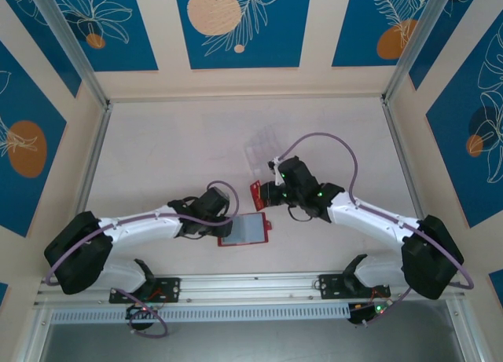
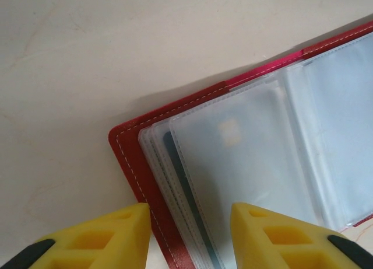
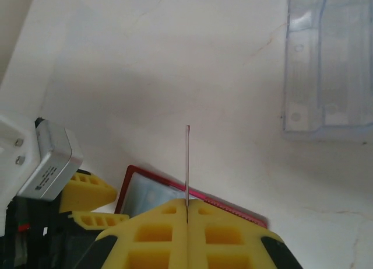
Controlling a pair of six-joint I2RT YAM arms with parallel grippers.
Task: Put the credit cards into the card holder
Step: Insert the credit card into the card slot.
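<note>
Right wrist: your right end effector (image 3: 187,209) pinches the red card (image 3: 187,161) on edge. The open card holder (image 3: 145,193) lies just left of it, toward the bases, under your spread left end effector (image 2: 189,215).

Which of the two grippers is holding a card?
The right gripper, shut on a red card; the left gripper holds none, its fingers astride the card holder edge.

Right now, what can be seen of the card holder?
The card holder lies open and flat on the table, near its front middle. Its cover is red and leather-like, with pale stitching around a rounded corner. Inside are several clear plastic sleeves, one showing a dark strip, perhaps a card. The left gripper stands open astride its edge; contact cannot be told.
</note>
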